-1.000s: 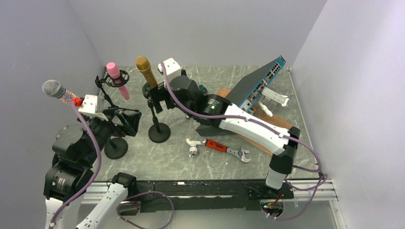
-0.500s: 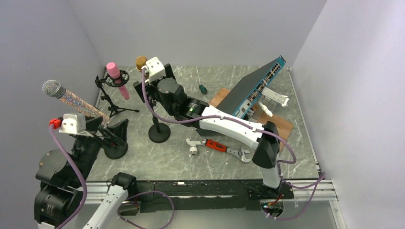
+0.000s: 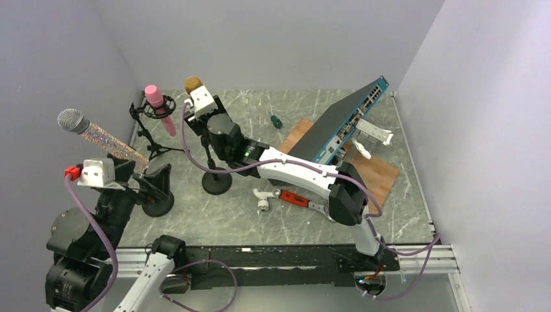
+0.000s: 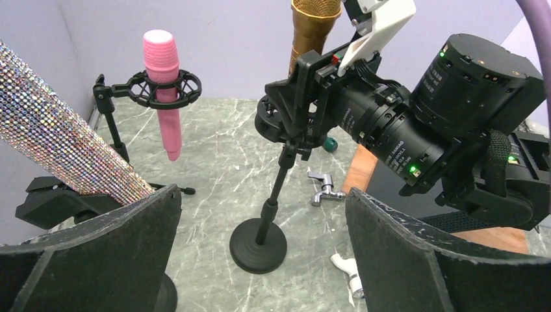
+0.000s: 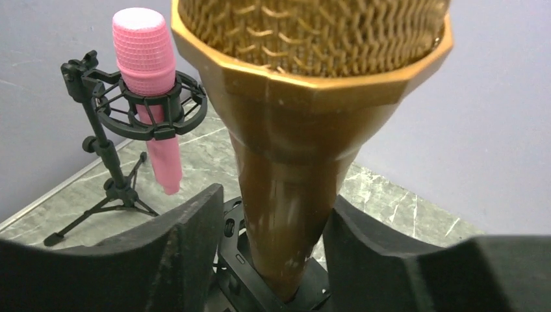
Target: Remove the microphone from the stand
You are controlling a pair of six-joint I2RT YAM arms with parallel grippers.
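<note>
The right gripper (image 5: 273, 198) is at the gold microphone (image 5: 292, 130), with one dark finger (image 5: 188, 227) on each side of the lower handle, just above the black clip. The jaws are spread around the handle rather than clamped. A thin gap shows on one side, and the other finger appears to lie against the handle. The microphone has a gold mesh head, a faceted collar and a glossy tapering body. It sits upright on a slim black stand (image 3: 216, 181) with a round base, at the back left of the grey marbled worktop (image 3: 214, 221), near a pink microphone (image 5: 151, 71) in a shock mount. The left gripper (image 4: 263, 195) is spread wide and holds nothing, just beside a glittery microphone (image 3: 97, 133).
</note>
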